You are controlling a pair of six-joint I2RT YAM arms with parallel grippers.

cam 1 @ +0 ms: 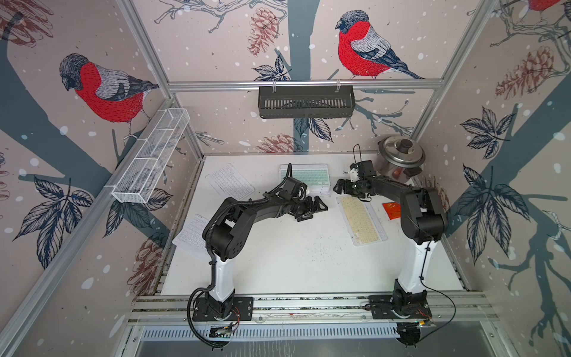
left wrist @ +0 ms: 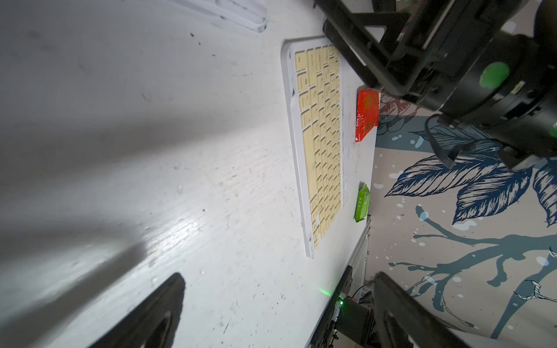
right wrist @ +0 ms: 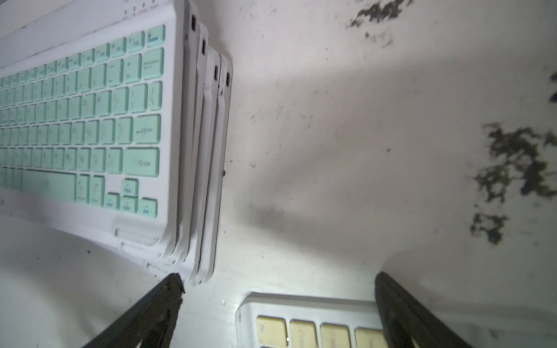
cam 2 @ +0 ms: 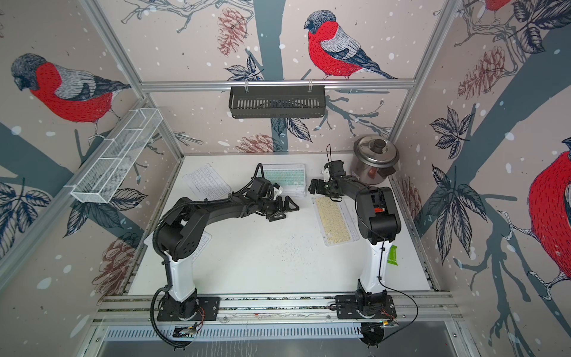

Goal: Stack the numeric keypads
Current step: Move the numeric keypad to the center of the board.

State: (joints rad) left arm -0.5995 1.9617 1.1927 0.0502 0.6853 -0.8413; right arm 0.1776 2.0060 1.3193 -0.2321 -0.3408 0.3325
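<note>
White tabletop [cam 1: 278, 262] held the mint-topped stack [cam 1: 304, 177] far centre, a yellow keypad [cam 1: 361, 221] at right. The left gripper [cam 1: 315, 211] and right gripper [cam 1: 340, 187] gaped empty. The right would probably best straddle the yellow keypad's far end squarely. The black basket [cam 1: 306, 103] and wire basket [cam 1: 151, 154] looked empty; the pot [cam 1: 400, 159] was lidded, contents hidden.

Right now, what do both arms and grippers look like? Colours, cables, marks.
Left arm and right arm have black upper links and white lower columns. Left carries a ribbed black hose; right a thin black cable and an orange sticker. Left gripper and right gripper: black, with triangular open frames.
</note>
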